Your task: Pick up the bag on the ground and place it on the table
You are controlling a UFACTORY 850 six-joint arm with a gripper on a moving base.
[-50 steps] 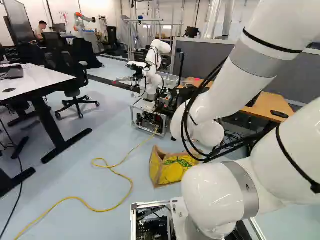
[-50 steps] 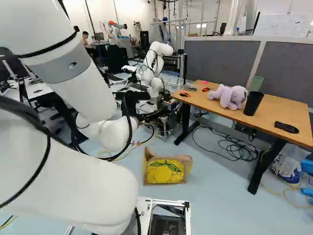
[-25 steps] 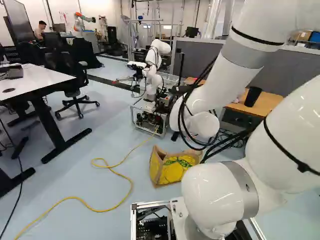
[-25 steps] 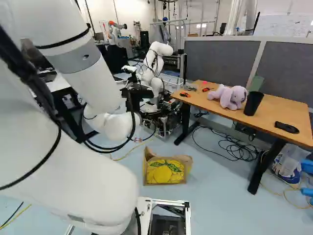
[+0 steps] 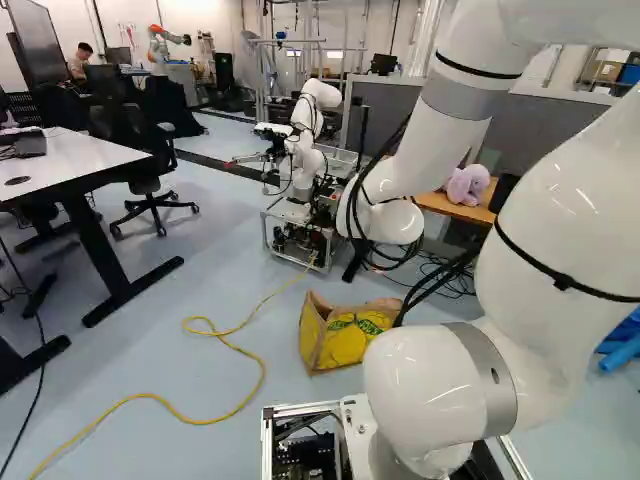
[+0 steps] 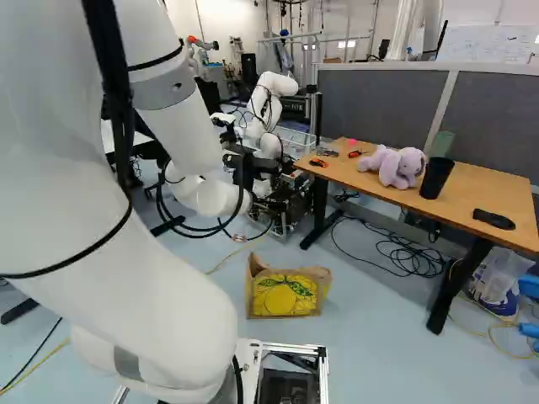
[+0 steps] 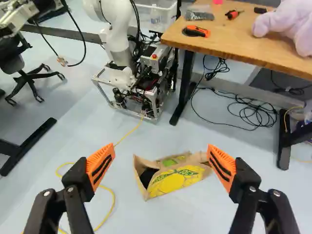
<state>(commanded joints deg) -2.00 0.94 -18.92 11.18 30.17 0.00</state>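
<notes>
Aiming gripper (image 7: 161, 146): spread wide, holding nothing, short of table (image 6: 505, 189).
Bag (image 6: 286, 295): on floor (image 6: 379, 311), short of table, toward its left end.
Bag risk: may tear or slip if pinched only by the floppy top; may tip if nudged off-centre.
Arm (image 6: 181, 126): shifted nearer table in right base view since last frame; bag unmoved.

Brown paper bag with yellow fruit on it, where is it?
In the right base view, the bag sits on the pale blue floor, left of the tangled black cables by the wooden table.
</notes>
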